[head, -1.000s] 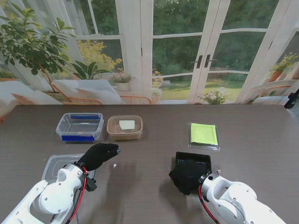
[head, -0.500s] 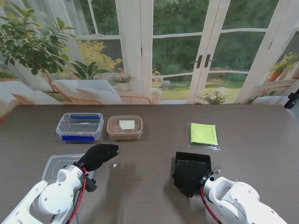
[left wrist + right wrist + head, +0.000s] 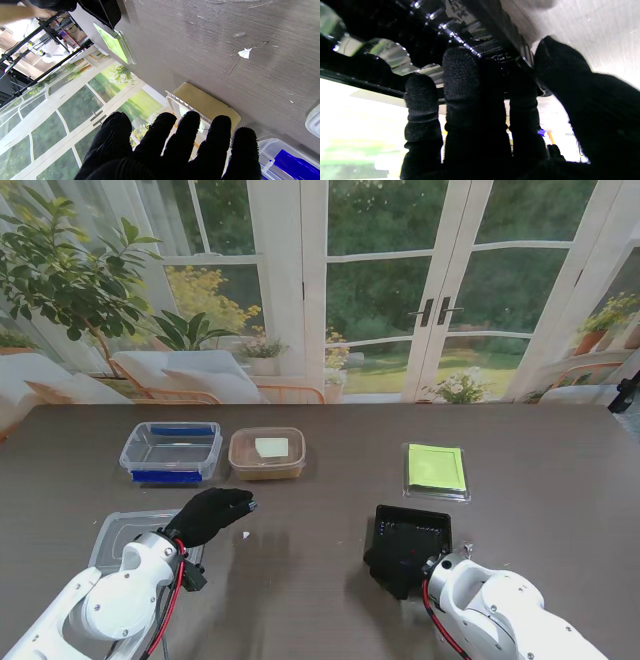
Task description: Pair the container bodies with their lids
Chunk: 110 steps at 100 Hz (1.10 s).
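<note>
Gripping the black container by its near edge, the right hand is the nearer one; the green-lidded piece lies toward one o'clock, while the left hand hovers spread, empty.

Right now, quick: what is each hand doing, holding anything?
Left hand: open, fingers spread, holding nothing.
Right hand: shut on the black container, thumb and fingers clamping its near edge.
</note>
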Motion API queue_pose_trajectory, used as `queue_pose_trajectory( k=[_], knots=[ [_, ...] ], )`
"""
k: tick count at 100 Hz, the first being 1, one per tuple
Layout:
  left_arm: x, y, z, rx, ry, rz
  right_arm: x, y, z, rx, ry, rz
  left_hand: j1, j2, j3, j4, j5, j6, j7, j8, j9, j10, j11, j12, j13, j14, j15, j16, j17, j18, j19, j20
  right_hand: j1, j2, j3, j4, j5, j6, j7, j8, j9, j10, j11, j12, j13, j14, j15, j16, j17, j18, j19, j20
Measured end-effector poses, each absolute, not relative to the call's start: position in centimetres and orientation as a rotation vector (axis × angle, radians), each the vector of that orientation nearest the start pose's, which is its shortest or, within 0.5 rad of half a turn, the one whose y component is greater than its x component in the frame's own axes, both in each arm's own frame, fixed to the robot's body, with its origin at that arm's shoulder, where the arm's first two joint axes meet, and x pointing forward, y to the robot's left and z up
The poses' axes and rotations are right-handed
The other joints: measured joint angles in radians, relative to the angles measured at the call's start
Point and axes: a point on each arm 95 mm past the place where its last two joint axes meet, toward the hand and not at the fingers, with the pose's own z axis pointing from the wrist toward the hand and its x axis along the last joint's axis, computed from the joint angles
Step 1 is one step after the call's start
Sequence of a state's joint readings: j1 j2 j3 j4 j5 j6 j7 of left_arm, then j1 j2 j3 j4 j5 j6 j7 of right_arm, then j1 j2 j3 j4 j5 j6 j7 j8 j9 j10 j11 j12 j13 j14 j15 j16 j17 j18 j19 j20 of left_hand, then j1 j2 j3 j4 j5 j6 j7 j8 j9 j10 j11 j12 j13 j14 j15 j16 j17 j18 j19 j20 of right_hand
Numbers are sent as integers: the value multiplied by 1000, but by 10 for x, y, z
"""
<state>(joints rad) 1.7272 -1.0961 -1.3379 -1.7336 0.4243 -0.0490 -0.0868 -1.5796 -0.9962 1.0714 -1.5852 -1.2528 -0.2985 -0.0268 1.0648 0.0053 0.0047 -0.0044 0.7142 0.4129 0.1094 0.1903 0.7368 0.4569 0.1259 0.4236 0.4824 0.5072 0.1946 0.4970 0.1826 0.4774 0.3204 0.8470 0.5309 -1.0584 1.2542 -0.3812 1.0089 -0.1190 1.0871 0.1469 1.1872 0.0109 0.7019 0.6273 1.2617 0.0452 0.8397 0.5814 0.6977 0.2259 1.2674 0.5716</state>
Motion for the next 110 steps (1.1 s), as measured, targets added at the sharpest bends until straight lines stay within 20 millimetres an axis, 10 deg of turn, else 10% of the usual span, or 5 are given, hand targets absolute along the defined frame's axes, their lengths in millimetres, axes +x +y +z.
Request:
queue_pose_trajectory(
  k=[110],
  knots=[
    [359, 17, -323, -1810, 1211, -1800, 372, 98, -365, 644, 2012, 1629, 0, 0, 0, 0, 0, 1, 0, 0, 0, 1, 0, 0, 0, 0, 0, 0, 0, 0, 0, 0, 11, -14, 44, -14, 10, -33, 22, 22, 20, 0, 0, 38, 19, -7, 27, 10, 0, -2, 6, -16]
  ],
)
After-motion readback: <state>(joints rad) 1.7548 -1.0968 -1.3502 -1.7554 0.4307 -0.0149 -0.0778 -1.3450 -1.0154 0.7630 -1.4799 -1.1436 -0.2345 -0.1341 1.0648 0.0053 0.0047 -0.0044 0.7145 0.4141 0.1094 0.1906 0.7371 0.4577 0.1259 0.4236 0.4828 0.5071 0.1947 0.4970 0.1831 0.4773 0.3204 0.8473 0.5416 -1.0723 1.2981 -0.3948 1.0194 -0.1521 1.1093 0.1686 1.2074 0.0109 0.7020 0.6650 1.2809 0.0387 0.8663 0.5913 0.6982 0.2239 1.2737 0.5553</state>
